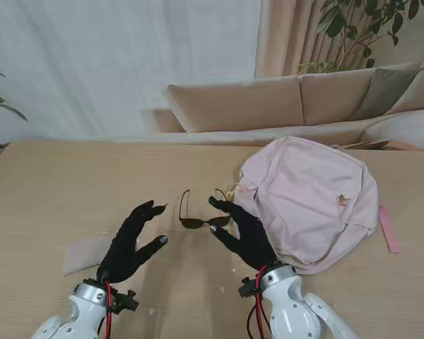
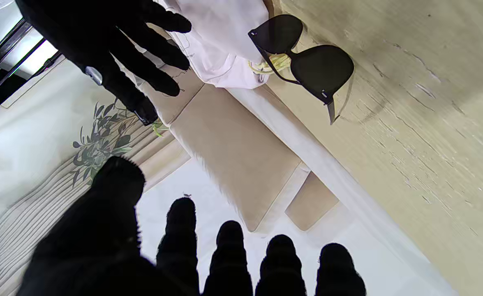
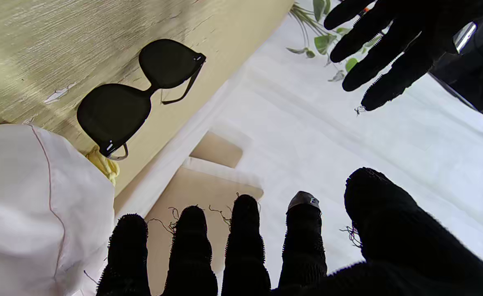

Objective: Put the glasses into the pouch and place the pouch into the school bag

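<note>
Barely getting started here: I'm hovering my left robot hand (image 1: 131, 244) and right robot hand (image 1: 242, 229), both spread and empty, around the sunglasses (image 1: 196, 215) lying on the worktop (image 1: 71, 183) beside the pink school bag (image 1: 318, 205), nothing pouched yet.

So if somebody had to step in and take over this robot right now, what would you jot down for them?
Left hand: open, holding nothing, raised beside the glasses.
Right hand: open, holding nothing, fingertips raised well above the glasses, not touching them.
Dark-lensed sunglasses: on the wooden table between the hands, arms unfolded.
Pale pink fabric school bag: lying flat on my right.
Flat whitish pouch: apparently the piece left of the left hand.
Done: nothing.
Left: glasses into pouch, pouch into bag.
</note>
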Controlling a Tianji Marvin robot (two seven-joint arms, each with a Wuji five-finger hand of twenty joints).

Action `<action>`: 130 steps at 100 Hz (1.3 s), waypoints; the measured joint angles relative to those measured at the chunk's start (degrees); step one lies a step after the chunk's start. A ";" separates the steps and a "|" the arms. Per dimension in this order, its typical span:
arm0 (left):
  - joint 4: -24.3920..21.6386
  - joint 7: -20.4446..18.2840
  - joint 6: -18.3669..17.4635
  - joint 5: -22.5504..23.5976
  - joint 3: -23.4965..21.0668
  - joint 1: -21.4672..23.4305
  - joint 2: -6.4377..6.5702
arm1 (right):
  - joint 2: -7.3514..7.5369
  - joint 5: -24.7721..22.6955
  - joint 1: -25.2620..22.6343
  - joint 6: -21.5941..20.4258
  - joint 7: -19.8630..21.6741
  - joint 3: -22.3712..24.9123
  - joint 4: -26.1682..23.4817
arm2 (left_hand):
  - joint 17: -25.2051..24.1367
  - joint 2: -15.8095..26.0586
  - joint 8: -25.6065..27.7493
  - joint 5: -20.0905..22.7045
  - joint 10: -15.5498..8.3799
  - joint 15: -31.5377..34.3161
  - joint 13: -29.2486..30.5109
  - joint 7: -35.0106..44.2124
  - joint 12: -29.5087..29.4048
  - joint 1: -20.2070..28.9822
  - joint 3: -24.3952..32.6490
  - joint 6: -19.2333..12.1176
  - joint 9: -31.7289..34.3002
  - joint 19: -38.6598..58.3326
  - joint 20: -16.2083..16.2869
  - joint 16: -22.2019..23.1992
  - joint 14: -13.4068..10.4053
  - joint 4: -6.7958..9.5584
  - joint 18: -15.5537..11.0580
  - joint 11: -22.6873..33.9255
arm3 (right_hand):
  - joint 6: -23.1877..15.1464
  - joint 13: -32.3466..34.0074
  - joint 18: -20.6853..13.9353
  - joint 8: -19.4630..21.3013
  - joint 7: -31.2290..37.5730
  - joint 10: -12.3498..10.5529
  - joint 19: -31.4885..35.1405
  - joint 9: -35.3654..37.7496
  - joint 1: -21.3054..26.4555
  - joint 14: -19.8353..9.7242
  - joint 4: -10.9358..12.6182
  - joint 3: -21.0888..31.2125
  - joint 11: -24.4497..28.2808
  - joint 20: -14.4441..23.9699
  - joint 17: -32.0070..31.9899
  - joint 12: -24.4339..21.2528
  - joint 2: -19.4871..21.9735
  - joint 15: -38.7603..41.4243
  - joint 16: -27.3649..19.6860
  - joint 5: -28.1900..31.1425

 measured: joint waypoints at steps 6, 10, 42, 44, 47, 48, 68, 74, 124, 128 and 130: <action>-0.04 0.00 0.04 0.00 0.01 0.00 0.00 | 0.00 -0.01 -0.06 0.00 -0.06 0.03 0.00 | 0.00 0.00 0.00 0.00 0.00 0.00 0.00 0.00 0.00 0.00 0.00 0.00 0.00 0.00 0.00 0.00 0.00 0.00 0.00 0.00 | 0.00 0.00 0.00 0.00 0.00 0.00 0.00 0.00 0.00 0.00 0.00 -0.01 0.00 0.02 0.00 0.00 0.00 0.00 0.01 0.00; -0.06 0.00 0.05 0.00 0.01 0.01 0.00 | 0.00 -0.03 -0.11 0.00 -0.06 0.04 -0.02 | 0.00 0.00 0.00 0.00 0.00 0.00 0.00 0.00 0.00 0.00 0.00 0.00 0.00 0.00 -0.01 0.00 0.00 0.00 0.00 0.00 | 0.00 0.00 0.00 0.00 0.00 0.00 0.00 0.00 0.00 0.00 0.00 -0.02 0.00 0.02 0.00 0.00 0.00 0.00 0.01 0.00; -0.31 0.12 -0.47 0.65 -0.47 0.65 0.00 | -0.01 -1.44 -0.74 -0.37 -1.36 -0.05 -0.46 | 0.00 0.00 0.00 0.00 0.00 0.00 0.00 -0.01 0.00 0.00 0.08 -0.01 0.00 0.00 -0.02 0.00 0.00 0.00 0.00 0.00 | 0.00 0.00 0.01 0.15 0.00 0.00 0.00 0.00 0.00 0.00 0.00 -0.04 0.00 0.12 0.00 0.00 0.00 0.00 0.02 0.01; -0.31 0.18 -0.47 0.68 -0.47 0.64 0.00 | -0.02 -1.43 -0.76 -0.42 -1.36 -0.05 -0.47 | 0.00 0.00 0.00 0.00 0.00 0.00 0.00 -0.01 0.01 0.00 0.09 -0.01 0.00 0.00 -0.02 0.00 0.00 0.00 0.00 0.00 | 0.00 0.00 0.01 0.20 0.00 0.00 0.00 0.00 0.00 0.00 0.00 -0.04 0.00 0.13 0.00 0.00 0.00 0.00 0.02 0.03; -0.31 0.23 -0.47 0.68 -0.47 0.63 0.00 | -0.02 -1.38 -0.76 -0.48 -1.36 -0.05 -0.47 | 0.00 -0.01 0.00 0.00 0.00 0.00 0.00 -0.01 0.01 0.00 0.09 -0.01 0.00 0.00 -0.02 0.00 0.00 0.00 0.00 0.00 | 0.00 0.00 0.01 0.22 0.00 0.00 0.00 0.00 0.00 0.00 0.00 -0.04 0.00 0.13 0.00 0.00 0.00 0.00 0.02 0.04; -0.31 0.23 -0.47 0.68 -0.47 0.62 0.00 | -0.03 -1.36 -0.76 -0.49 -1.36 -0.05 -0.48 | 0.00 -0.01 0.00 0.00 0.00 0.00 0.00 -0.01 0.01 0.00 0.09 -0.01 0.00 0.00 -0.02 0.00 0.00 0.00 0.00 0.00 | 0.00 0.00 0.01 0.22 0.00 0.00 0.00 0.00 0.00 0.00 0.00 -0.04 0.00 0.13 0.00 0.00 0.00 0.00 0.02 0.04; -0.33 0.51 -0.39 1.11 -0.39 0.49 0.00 | -0.05 -0.47 -0.81 -0.39 -1.15 0.05 -0.74 | -0.04 -1.57 1.04 0.00 0.12 1.34 0.00 2.33 3.38 -0.03 3.22 2.25 0.08 2.05 2.29 4.93 0.00 0.00 0.00 4.06 | 0.00 0.00 0.02 0.23 0.00 0.00 0.00 0.00 0.00 0.00 0.00 -0.04 0.00 0.37 0.00 0.00 0.00 0.00 0.03 0.05; -0.18 1.85 -0.45 1.88 -0.22 0.43 -0.03 | -0.08 -0.14 -0.79 -0.25 -1.21 -0.04 -0.88 | -0.62 -3.07 2.36 0.00 0.78 2.24 0.00 4.74 5.21 -0.69 5.35 4.12 0.09 3.95 6.62 9.58 0.00 0.00 0.00 5.85 | 0.00 0.00 0.02 0.24 0.00 0.00 0.00 0.00 0.00 0.00 0.00 -0.04 0.00 0.69 0.02 0.00 0.00 0.00 0.03 0.05; 0.40 -7.12 11.83 16.26 1.66 -6.91 2.67 | -0.56 0.07 -1.99 -0.15 -2.80 1.36 -2.44 | -1.55 -6.62 3.56 0.00 1.60 4.32 -0.01 7.00 7.92 -0.71 7.83 3.47 0.82 10.49 24.87 19.03 0.09 0.00 0.00 11.71 | 0.00 0.03 0.60 0.82 -0.01 0.00 0.02 0.22 0.00 0.00 0.00 0.01 0.05 0.80 0.61 0.00 -0.21 0.00 0.03 0.08; 0.51 -8.47 13.16 16.12 2.39 -8.23 2.93 | -0.57 0.07 -2.15 -0.20 -2.85 1.51 -2.62 | -1.45 -6.62 3.56 0.00 1.60 4.33 -0.01 6.98 7.92 -0.71 7.83 3.47 0.82 10.49 24.90 19.12 0.09 0.00 0.00 11.71 | 0.00 0.03 0.61 0.82 -0.01 0.00 0.02 0.22 0.00 0.00 0.00 0.03 0.05 0.85 0.64 0.00 -0.21 0.00 0.03 0.08; 0.60 -8.97 13.80 16.16 2.81 -8.88 3.05 | -0.58 0.06 -2.24 -0.22 -2.91 1.57 -2.70 | -1.42 -6.63 3.56 0.00 1.60 4.33 -0.01 6.98 7.92 -0.71 7.83 3.47 0.82 10.49 24.91 19.14 0.09 0.00 0.00 11.71 | 0.00 0.02 0.61 0.82 -0.01 0.00 0.02 0.22 0.00 0.00 0.00 0.04 0.05 0.89 0.66 0.00 -0.21 0.00 0.03 0.08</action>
